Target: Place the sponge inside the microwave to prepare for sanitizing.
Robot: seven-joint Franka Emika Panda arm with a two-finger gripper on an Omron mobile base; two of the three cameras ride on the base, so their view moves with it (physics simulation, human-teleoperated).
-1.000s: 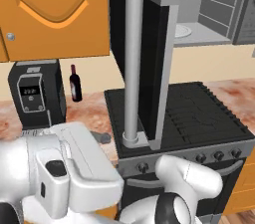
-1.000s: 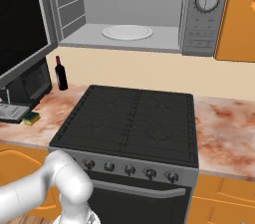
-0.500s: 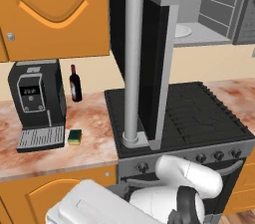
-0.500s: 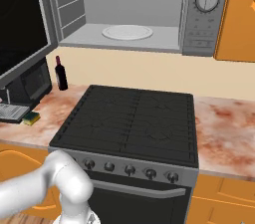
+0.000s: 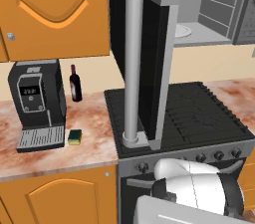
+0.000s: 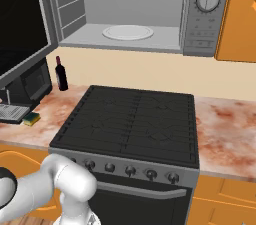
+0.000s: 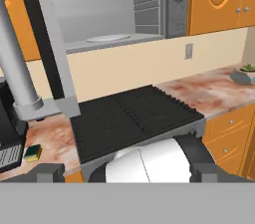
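Observation:
The sponge (image 5: 74, 137) is a small yellow block with a green top. It lies on the counter beside the black coffee machine (image 5: 37, 103), left of the stove, and also shows as the sponge (image 6: 31, 118) and the sponge (image 7: 33, 153). The microwave (image 6: 125, 14) hangs above the stove with its door (image 5: 144, 58) swung wide open. Its white turntable (image 6: 128, 32) is bare. My gripper (image 7: 127, 173) is low in front of the stove, well away from the sponge. It is open, its fingertips (image 7: 50, 172) wide apart with nothing between them.
The open door and its long grey handle (image 5: 133, 63) reach out over the stove's left side. A dark bottle (image 5: 74, 82) stands behind the sponge by the wall. The black stove (image 6: 135, 124) fills the middle. A potted plant (image 7: 246, 73) sits far right on the counter.
The arm's white upper part has dropped out of the lower left of the left base view, uncovering the sponge and the coffee machine's tray. The gripper stays open.

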